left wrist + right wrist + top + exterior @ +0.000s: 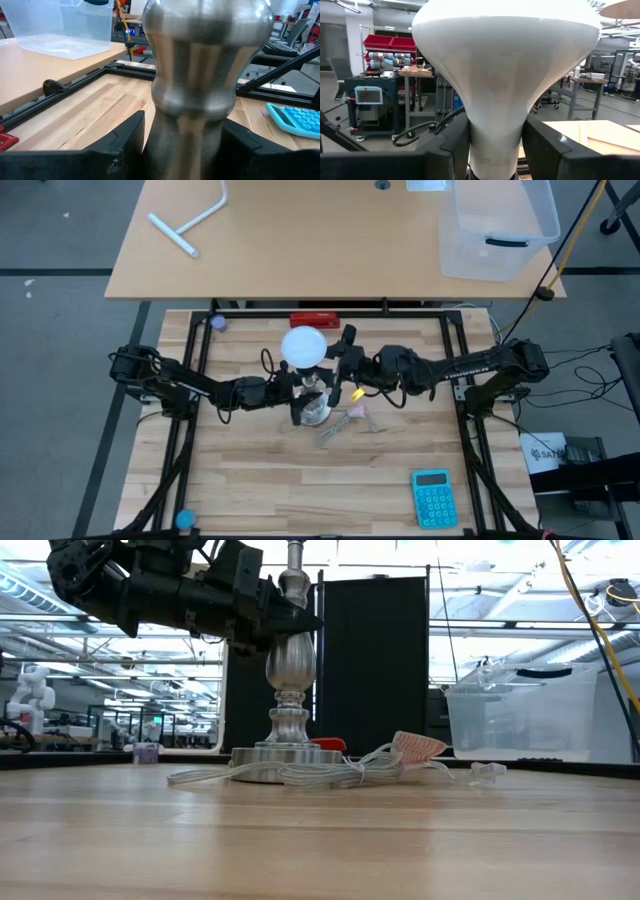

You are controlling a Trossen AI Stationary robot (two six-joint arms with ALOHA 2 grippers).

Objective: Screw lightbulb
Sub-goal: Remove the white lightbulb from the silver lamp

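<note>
Readable text: the letters "SAT" on a white box

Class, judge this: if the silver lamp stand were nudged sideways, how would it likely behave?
The lamp stand looks metal, so probably heavy. Its wide round foot should resist tipping, though the lightbulb on top raises its weight. The left gripper steadies its stem.

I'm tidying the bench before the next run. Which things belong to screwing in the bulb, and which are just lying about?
In the job:
- lightbulb, gripped by the right hand
- silver lamp stand, clamped by the left hand, with its clear cord

Lying about:
- blue calculator
- clear bin
- white T-shaped tube
- red block
</note>
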